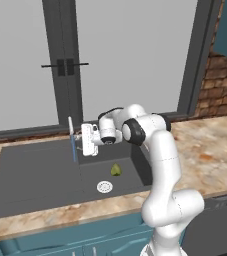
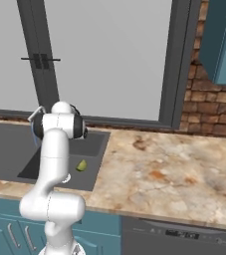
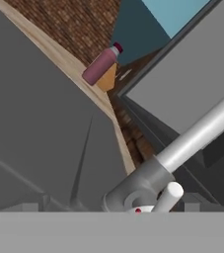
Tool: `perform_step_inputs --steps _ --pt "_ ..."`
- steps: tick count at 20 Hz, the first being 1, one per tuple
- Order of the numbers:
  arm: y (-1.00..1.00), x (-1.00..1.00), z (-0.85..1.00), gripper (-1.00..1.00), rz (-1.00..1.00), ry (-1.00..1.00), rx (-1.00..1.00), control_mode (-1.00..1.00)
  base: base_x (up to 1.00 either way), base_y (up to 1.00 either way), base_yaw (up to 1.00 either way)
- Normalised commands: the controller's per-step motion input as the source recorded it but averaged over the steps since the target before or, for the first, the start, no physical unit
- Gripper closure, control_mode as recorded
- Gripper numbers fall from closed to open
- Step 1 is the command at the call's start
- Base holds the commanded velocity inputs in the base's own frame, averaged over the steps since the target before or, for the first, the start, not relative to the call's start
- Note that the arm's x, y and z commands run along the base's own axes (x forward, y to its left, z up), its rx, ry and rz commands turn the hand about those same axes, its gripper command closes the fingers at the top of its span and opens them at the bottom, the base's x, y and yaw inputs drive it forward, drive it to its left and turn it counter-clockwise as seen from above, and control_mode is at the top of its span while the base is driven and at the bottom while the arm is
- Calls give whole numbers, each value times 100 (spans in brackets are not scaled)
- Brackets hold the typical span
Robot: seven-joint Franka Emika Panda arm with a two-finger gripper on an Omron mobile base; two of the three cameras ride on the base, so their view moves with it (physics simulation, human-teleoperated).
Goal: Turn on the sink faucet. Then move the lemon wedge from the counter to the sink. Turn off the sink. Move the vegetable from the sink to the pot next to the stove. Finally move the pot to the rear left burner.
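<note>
The sink faucet [image 1: 70, 127] rises at the back rim of the dark grey sink [image 1: 35, 175], and a thin blue stream runs down from it. My gripper [image 1: 81, 142] is open right beside the faucet, pointing at it. In the hand view the faucet's base [image 3: 133, 190], silver spout [image 3: 197, 133] and small lever [image 3: 168, 195] sit very close, between the spread fingertips of the gripper [image 3: 113, 207]. The lemon wedge [image 1: 116, 170] [image 2: 81, 165] lies in the deep basin near the round drain [image 1: 104, 187]. Marbled counter [image 2: 159, 174] runs to the right. Pot and stove are out of view.
Large window panes with dark frames stand behind the sink. A brick wall [image 1: 220, 85] and a teal wall cabinet [image 2: 224, 45] are on the right. A dark appliance front [image 2: 174, 234] sits under the counter. A pink bottle [image 3: 102, 64] stands on the far counter.
</note>
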Motion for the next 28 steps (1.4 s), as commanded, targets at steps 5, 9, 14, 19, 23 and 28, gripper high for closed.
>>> perform_step_inputs --steps 5,9,14,19,23,28 --pt "75 -19 25 -100 1 0 -4 -100 0 0 0" --pt "74 -25 23 -100 0 0 -5 -100 0 0 0" --pt "75 -26 18 -100 0 0 -6 -100 0 0 0" --pt "71 -35 20 -100 0 -2 -6 -100 0 0 0" --pt "71 -37 18 -100 0 -3 -7 -100 0 0 0" --pt "53 -25 13 -100 0 -3 -6 -100 0 0 0"
